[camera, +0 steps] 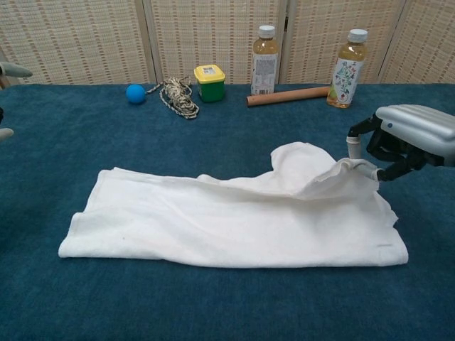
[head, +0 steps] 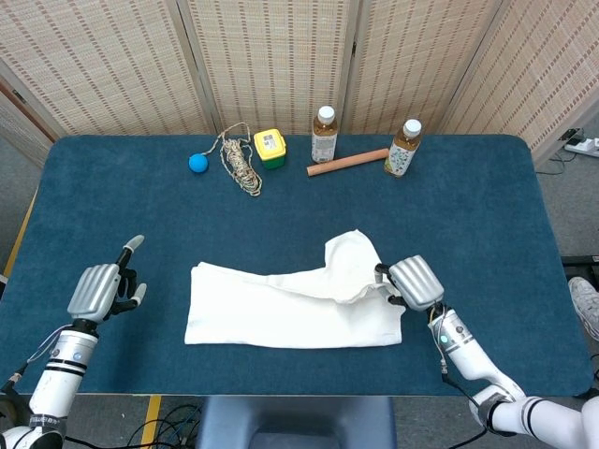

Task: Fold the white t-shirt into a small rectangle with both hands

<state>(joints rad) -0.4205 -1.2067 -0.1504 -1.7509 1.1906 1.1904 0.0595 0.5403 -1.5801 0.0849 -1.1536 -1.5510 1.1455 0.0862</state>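
Pinching a raised fold of the white t-shirt (head: 290, 307) at its right end, right hand (head: 415, 283) sits knuckles-up, fingers curled onto cloth. Shirt lies partly folded near table (head: 487, 206) front edge, centre. Left hand (head: 105, 288) hovers by front-left corner, holding nothing, fingers spread, one finger extended.

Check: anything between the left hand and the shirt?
Nothing visible. Only bare blue table lies between the left hand and the shirt. The right hand already pinches the shirt's other end.
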